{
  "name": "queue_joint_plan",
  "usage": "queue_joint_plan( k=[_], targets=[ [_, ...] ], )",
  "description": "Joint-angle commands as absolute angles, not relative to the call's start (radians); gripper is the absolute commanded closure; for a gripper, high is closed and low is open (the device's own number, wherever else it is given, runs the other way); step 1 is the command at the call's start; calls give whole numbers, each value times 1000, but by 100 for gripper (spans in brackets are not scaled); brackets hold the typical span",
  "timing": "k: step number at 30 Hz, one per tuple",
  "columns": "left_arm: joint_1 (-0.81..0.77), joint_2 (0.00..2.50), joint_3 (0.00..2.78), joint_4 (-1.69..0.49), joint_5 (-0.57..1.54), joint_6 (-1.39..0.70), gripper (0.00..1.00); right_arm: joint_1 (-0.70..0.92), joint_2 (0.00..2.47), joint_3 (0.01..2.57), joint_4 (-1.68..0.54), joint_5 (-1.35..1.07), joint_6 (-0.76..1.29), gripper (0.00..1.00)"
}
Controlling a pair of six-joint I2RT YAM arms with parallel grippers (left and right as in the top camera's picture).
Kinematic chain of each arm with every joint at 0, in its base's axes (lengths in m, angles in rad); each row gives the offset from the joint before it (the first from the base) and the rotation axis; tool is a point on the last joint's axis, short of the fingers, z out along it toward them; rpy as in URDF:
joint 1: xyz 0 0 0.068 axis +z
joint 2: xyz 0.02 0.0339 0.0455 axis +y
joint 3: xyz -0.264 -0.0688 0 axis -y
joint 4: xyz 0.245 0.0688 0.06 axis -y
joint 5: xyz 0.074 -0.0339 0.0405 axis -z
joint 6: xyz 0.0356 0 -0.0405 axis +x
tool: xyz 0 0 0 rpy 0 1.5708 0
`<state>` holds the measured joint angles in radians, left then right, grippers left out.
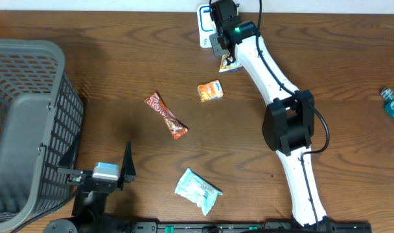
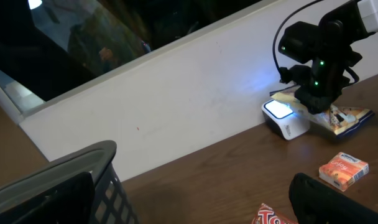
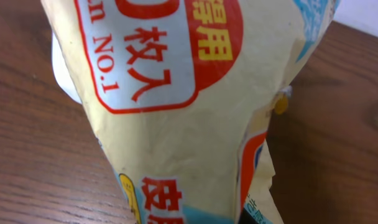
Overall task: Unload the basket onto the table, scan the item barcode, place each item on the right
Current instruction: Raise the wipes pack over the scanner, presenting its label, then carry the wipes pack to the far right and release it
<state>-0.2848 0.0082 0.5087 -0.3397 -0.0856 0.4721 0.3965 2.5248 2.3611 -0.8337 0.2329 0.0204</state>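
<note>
Holding at the scan step: your right gripper [image 1: 221, 52] is clamped on the yellow packet [image 1: 231, 64], just beside the lit scanner [image 1: 204, 19]. Barcode not visible, scan unconfirmed. Left gripper [image 1: 100, 158] idle, jaws wide.

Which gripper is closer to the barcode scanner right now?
Right. The right gripper is beside the scanner at the far edge, shut on a yellow packet; the left gripper is open by the basket, at the near edge.
</note>
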Motion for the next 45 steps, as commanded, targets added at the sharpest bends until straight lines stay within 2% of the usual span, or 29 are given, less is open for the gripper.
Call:
queue_joint_plan(
  k=[1,7,10,14,17,23,27,32,37,38,39,40,41,45],
  targets=[
    [-289,3,511,-336,-98,478,0,390,2511,2400,-865,275,19,99],
    [-289,3,511,-336,-98,478,0,374,2505,2513,-1120,364,144,99],
    [-289,3,511,-336,-98,478,0,342,2492,2564,-1275,483,247,99],
    [-290,3,511,-336,-98,478,0,274,2483,2572,-1451,653,380,99],
    [-289,3,511,-336,-98,478,0,189,2486,2543,-1518,694,418,99],
    [-289,3,511,-353,-99,479,0,-14,2486,2407,-1525,748,396,99],
    [-289,3,511,-359,-99,479,0,-152,2486,2297,-1448,743,395,99],
    [-289,3,511,-371,-99,479,0,-334,2487,2177,-1317,674,301,99],
    [-289,3,511,-385,-99,479,0,-443,2482,2171,-1311,493,294,98],
    [-289,3,511,-386,-99,479,0,-459,2479,2176,-1313,441,294,89],
    [-289,3,511,-389,-99,479,0,-470,2475,2181,-1317,414,293,75],
    [-289,3,511,-389,-99,479,0,-481,2469,2191,-1324,392,290,48],
    [-289,3,511,-389,-99,479,0,-487,2461,2200,-1330,382,290,1],
    [-289,3,511,-389,-99,479,0,-488,2411,2241,-1354,373,295,1]
  ],
)
